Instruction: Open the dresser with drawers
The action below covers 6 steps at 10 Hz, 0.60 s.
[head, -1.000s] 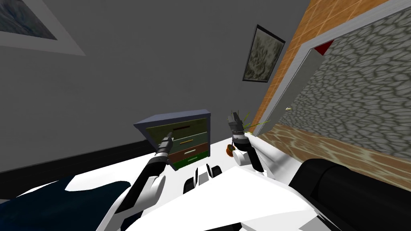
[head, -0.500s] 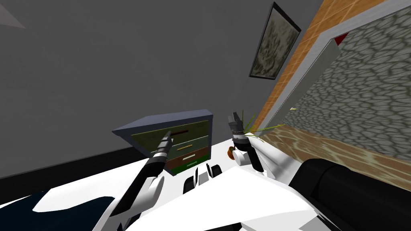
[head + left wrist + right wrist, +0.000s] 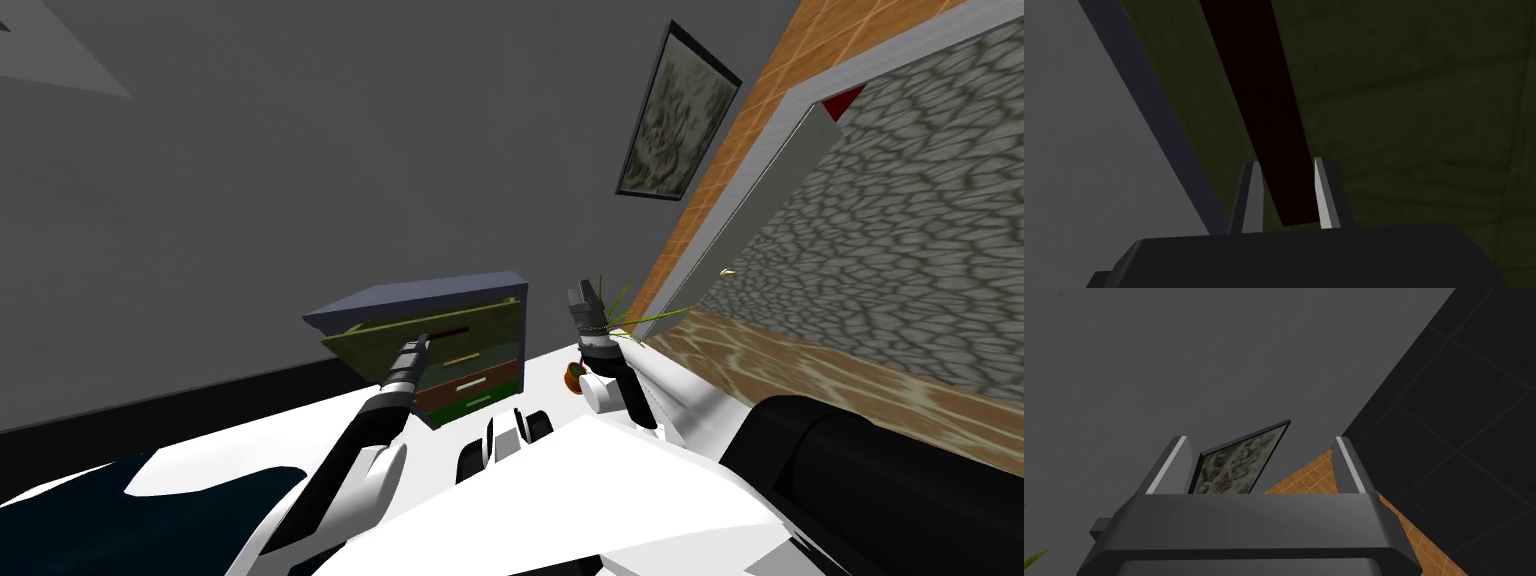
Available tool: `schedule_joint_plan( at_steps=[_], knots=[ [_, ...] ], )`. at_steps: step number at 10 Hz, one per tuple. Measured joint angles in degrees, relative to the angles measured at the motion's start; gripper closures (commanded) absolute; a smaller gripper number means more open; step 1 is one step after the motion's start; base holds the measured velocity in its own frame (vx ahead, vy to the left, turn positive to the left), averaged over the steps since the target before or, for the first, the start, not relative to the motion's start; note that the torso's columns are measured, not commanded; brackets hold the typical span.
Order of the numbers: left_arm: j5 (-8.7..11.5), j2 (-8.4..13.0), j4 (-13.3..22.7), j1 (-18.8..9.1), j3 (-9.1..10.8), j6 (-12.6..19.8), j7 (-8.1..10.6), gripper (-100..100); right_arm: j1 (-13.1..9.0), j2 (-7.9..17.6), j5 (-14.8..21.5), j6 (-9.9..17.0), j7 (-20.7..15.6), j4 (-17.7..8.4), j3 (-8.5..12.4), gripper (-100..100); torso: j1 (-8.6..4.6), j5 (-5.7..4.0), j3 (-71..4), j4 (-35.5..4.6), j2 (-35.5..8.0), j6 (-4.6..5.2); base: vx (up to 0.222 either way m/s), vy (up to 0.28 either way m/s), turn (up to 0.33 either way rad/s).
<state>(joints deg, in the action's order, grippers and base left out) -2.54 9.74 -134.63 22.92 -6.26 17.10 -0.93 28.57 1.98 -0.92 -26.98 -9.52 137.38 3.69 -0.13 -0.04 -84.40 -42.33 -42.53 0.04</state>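
A small blue-grey dresser [image 3: 420,293] with several drawers stands against the dark wall. Its top drawer has an olive front [image 3: 485,318] and a dark red bar handle [image 3: 455,330]. This drawer juts a little out of the frame. My left gripper [image 3: 420,343] is at the end of that handle. In the left wrist view its two fingers [image 3: 1286,172] press the sides of the dark red bar [image 3: 1259,100] before the olive front [image 3: 1414,125]. My right gripper [image 3: 585,293] is raised beside the dresser, open [image 3: 1259,440] and holding nothing.
A potted plant [image 3: 575,375] with thin green leaves stands right of the dresser, just behind my right arm. A grey door [image 3: 740,220] and an orange wall lie further right. A black bulky thing [image 3: 880,480] sits at the lower right.
My left gripper's fingers have closed onto the dark red handle, and the olive top drawer now stands slightly out of the dresser. My head view has shifted a little.
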Motion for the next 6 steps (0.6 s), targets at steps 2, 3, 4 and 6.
schedule_joint_plan(
  at_steps=[2, 3, 4, 6],
  knots=[
    [0.1, 0.18, -0.27, 0.74, -0.37, 0.34, 0.03, 100, 0.01, 0.0, 0.0, 0.0, 0.0, 0.0, 0.0, 0, 0.15, -0.02, -0.32, -0.03, 0.48, -0.08, -0.111, 0.007, 0.004],
    [0.14, 0.29, -0.52, 0.93, -0.51, 0.35, 0.05, 100, 0.01, 0.0, 0.0, 0.0, 0.0, 0.01, 0.0, 0, 0.15, 0.01, -0.26, 0.04, 0.33, -0.1, -0.203, 0.001, 0.031],
    [0.17, 0.41, -0.95, 1.2, -0.68, 0.22, 0.05, 100, 0.0, 0.0, 0.0, 0.0, 0.0, 0.0, 0.0, 0, 0.16, 0.06, -0.07, 0.05, 0.08, -0.1, -0.219, -0.001, 0.027],
    [0.16, 0.64, -2.84, 1.9, -1.01, 1.22, 0.06, -100, 0.02, 0.0, 0.0, 0.0, 0.0, 0.0, 0.0, 0, 0.17, 0.05, -0.29, 0.11, 0.5, -0.07, -0.015, 0.0, 0.013]
  ],
)
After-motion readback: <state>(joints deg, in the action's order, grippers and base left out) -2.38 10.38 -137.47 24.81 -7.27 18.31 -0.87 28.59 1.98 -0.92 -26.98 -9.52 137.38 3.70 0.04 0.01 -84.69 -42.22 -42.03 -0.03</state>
